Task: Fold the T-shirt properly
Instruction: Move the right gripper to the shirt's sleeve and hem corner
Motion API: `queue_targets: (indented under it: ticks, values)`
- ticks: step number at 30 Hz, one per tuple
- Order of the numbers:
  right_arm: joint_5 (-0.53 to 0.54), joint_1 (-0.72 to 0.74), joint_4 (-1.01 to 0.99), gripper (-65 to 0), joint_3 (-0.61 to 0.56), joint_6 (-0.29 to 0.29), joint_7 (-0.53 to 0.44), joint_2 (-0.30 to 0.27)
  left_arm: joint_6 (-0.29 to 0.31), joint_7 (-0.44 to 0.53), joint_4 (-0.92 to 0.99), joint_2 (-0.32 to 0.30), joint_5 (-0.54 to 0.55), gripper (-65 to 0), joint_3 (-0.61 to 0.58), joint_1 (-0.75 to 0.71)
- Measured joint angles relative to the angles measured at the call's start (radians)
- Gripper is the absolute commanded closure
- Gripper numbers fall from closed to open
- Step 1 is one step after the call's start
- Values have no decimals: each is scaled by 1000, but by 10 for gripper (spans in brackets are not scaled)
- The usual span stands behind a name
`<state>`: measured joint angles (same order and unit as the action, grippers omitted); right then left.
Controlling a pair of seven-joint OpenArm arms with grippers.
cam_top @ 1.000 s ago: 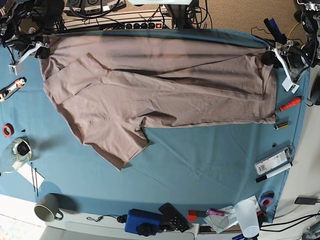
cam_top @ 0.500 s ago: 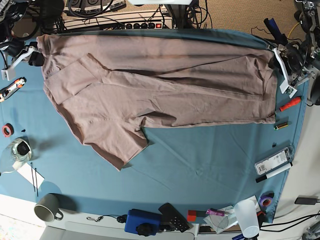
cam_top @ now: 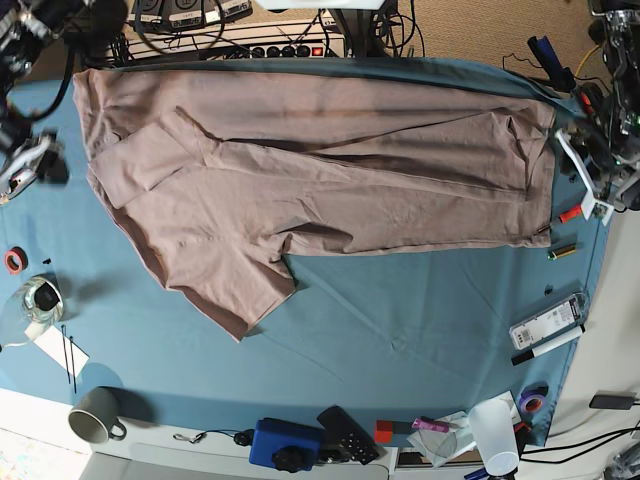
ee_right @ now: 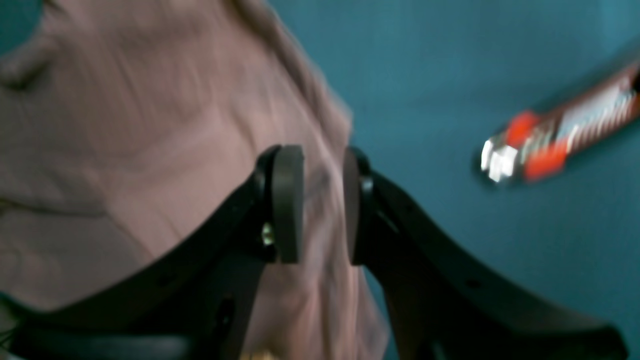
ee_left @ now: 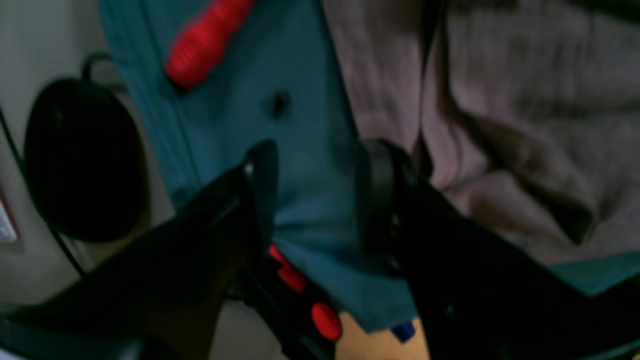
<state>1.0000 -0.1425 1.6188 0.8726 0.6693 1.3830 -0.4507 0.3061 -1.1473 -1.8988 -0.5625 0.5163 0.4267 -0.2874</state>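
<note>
The mauve T-shirt [cam_top: 320, 180] lies spread and wrinkled across the far half of the teal tablecloth [cam_top: 420, 330], one sleeve pointing toward the near left. My left gripper [cam_top: 585, 180] hovers just off the shirt's right edge. In the left wrist view the left gripper [ee_left: 320, 195] is open over bare teal cloth, and the T-shirt [ee_left: 500, 100] lies to its right. My right gripper [cam_top: 25, 165] is beyond the shirt's left edge. In the right wrist view the right gripper [ee_right: 322, 200] stands open with a narrow gap, and the T-shirt [ee_right: 150, 125] shows blurred behind it.
A red-handled screwdriver [cam_top: 580, 208] and a small battery-like item [cam_top: 562, 251] lie by the left gripper. An orange utility knife [ee_right: 550, 135] is near the right gripper. A glass [cam_top: 35, 300], mug [cam_top: 95, 415], blue box [cam_top: 285, 443] and white cup [cam_top: 493, 432] line the near edges.
Both grippers have left the shirt's far corners and moved outward and toward the near side. The shirt's far edge now lies flat on the cloth.
</note>
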Motion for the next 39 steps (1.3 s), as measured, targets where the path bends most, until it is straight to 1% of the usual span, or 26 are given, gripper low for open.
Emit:
queue_targets:
  ticks: [2,3,5,7,9,13,17,19,23,25,27,29,31,33,37,39]
  values:
    - [-17,69,0,-147,-2,6,-29,-1,0,0,0,0,7,-260,0,23]
    - [-51,103,1,-146,-9,5,-53,-1,1,3,0,0,8,-260,0,35]
    - [-152,153,0,-146,-46,6,-105,-5,0,4,0,0,8,-260,0,45]
    - [-245,188,-11,-146,-119,7,-153,-11,0,5,0,0,9,-260,0,44]
    - [-311,236,-50,-146,-214,3,-200,-10,0,5,0,0,15,-260,0,44]
    - [-416,359,-155,-146,-408,5,-296,-3,1,4,0,3,19,-260,0,44]
    - [-500,515,-269,-146,-563,6,-331,-7,0,5,0,5,19,-260,0,44]
    - [-545,590,-346,-146,-627,5,-364,-10,0,5,0,5,19,-260,0,44]
    - [-571,710,-528,-146,-740,5,-391,-12,0,5,0,5,19,-260,0,44]
    - [-571,747,-605,-146,-802,5,-425,-13,0,5,0,5,19,-260,0,44]
    - [-569,774,-666,-146,-875,5,-486,-13,0,5,0,5,19,-260,0,44]
    - [-592,794,-706,-146,-944,4,-534,-5,0,5,0,5,19,-260,0,44]
    - [-645,804,-719,-146,-1003,3,-555,9,0,5,0,6,19,-260,0,44]
    - [-694,803,-721,-146,-1053,-18,-571,32,0,5,0,6,19,-260,0,44]
    - [-804,802,-725,-146,-1122,-108,-634,80,0,4,0,5,19,-260,0,44]
    - [-819,806,-746,-146,-1128,-108,-643,92,0,4,0,5,19,-260,0,44]
